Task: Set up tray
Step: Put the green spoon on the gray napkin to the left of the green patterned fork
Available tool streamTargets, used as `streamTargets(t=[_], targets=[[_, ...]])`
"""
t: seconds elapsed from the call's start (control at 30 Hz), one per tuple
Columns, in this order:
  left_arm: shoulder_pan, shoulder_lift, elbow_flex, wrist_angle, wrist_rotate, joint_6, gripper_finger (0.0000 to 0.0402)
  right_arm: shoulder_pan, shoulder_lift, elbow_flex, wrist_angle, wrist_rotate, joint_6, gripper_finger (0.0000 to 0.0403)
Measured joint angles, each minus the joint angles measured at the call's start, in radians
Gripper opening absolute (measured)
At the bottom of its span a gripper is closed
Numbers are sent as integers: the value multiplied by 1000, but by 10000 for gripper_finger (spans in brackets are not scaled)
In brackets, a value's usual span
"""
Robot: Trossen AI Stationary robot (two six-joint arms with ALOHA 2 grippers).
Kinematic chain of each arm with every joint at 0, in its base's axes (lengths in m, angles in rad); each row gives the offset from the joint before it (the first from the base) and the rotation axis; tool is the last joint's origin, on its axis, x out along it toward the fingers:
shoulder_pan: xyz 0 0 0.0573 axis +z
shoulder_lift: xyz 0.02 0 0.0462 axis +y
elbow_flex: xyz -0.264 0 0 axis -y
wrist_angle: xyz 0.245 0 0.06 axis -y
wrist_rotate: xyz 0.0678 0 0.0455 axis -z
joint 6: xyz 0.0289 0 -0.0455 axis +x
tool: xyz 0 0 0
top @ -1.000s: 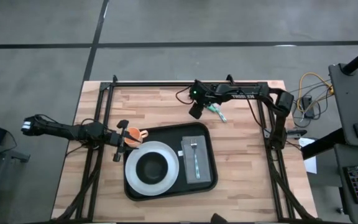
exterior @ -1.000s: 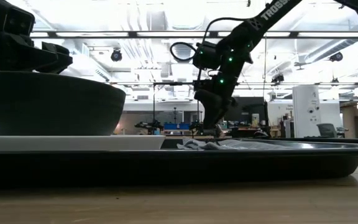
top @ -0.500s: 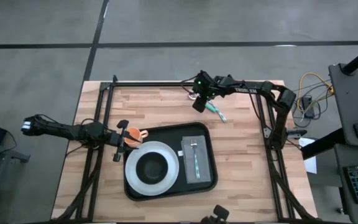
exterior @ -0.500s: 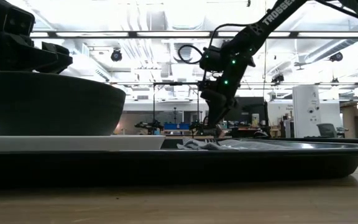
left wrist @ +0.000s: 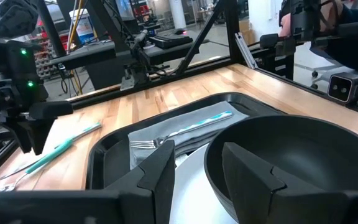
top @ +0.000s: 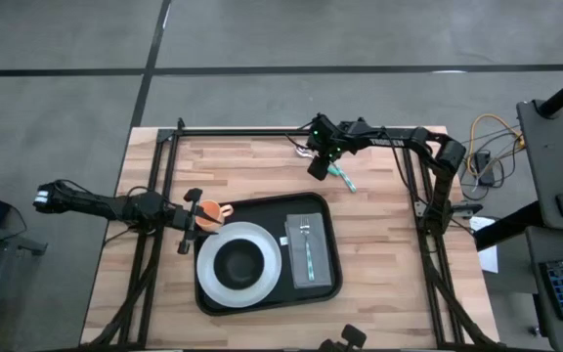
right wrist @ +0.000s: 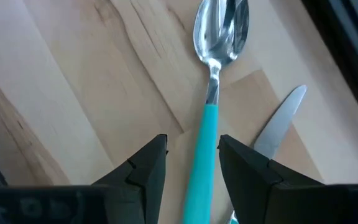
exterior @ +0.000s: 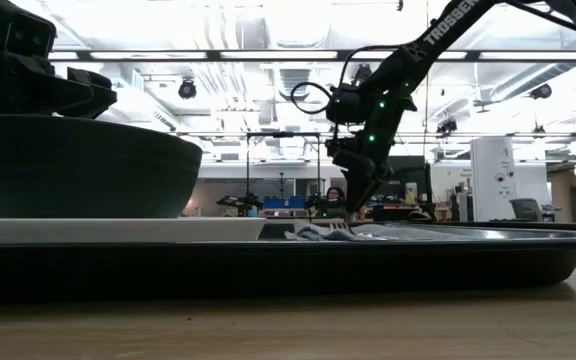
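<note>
The black tray [top: 328, 213] lies at the table's middle near side. On it are a white plate [top: 265, 246] with a black bowl [top: 239, 262], and a grey napkin [top: 296, 269] with a teal-handled fork [top: 307, 244]. A teal-handled spoon [right wrist: 219, 37] and a knife [right wrist: 278, 127] lie on the bare wood at the far side. My right gripper [right wrist: 191, 146] is open just above the spoon, one finger on each side of its teal handle [right wrist: 207, 134]. My left gripper [left wrist: 197, 168] is open and empty at the tray's left edge, facing the bowl [left wrist: 291, 155].
A small orange thing [top: 210, 213] shows at my left gripper [top: 195, 220] in the high view; I cannot tell whether they touch. A black frame [top: 291, 131] runs along the table's far and side edges. Bare wood lies right of the tray.
My right gripper has gone a little toward the table's right edge and has come to stand over the spoon's handle, turning somewhat as it went. The spoon, the knife and the things on the tray lie as before.
</note>
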Motion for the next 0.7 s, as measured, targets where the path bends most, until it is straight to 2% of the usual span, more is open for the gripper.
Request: streamTargets(t=[0.27,0.7], targets=[[0,0,0,0,0,0,116,-16,0,-15,-7,-45,7,120],[0,0,0,0,0,0,116,-25,0,-18,-52,-47,35,105]])
